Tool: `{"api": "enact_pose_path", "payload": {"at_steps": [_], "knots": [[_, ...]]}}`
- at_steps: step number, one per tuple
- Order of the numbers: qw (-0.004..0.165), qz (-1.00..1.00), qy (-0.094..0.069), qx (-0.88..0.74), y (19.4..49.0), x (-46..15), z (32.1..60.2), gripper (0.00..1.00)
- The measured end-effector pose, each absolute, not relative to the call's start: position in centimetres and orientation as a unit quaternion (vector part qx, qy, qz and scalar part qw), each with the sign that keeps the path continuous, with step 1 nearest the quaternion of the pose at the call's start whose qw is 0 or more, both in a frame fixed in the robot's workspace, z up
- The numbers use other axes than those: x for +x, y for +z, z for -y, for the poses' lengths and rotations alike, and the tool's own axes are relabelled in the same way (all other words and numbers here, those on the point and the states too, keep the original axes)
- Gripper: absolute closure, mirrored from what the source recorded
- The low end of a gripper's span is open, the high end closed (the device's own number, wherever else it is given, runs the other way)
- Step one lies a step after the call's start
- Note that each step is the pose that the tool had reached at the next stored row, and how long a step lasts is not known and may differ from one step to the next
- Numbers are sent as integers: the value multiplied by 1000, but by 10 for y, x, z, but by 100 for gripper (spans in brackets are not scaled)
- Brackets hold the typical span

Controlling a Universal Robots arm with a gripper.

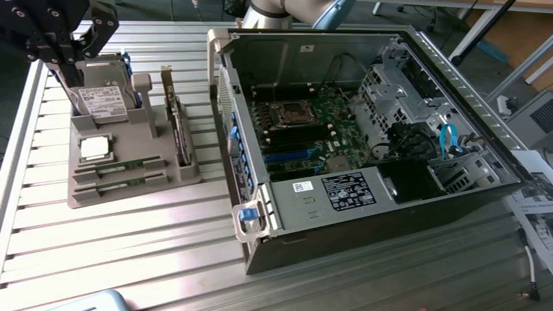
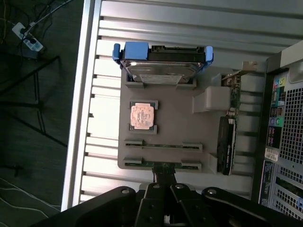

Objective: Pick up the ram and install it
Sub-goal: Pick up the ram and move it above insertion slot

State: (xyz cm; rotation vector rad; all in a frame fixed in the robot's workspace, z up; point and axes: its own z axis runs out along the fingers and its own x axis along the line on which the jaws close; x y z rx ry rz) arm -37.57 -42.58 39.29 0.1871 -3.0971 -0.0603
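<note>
One black end effector, fingers pressed shut on nothing, raised above a grey holder tray on the slatted metal bench, toward the exterior view's left. In the tray, going from the end under the arm to the opposite edge: a hard drive standing on edge between blue side rails; a square processor chip lying flat in its recess; then two long, thin green sticks, parallel, each in its own slot. Ram in the outermost slot, right beside the tray's edge, lengthwise in its holders, untouched, with the closed fingertips just short of it in the wrist view. Second ram stick in the neighbouring slot, between the ram and the processor chip. Along the tray's side nearest the computer, a wider expansion card standing on edge. Toward the exterior view's right, just beside the tray, an open computer case lying on its side, with the motherboard exposed, a black processor socket on it and a blue cable by the drive cage.
</note>
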Motion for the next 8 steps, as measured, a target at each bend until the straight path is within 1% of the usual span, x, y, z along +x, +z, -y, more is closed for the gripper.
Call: {"api": "enact_pose_path", "payload": {"at_steps": [8], "knots": [[24,996,-19,81,393,-376,426,89]]}}
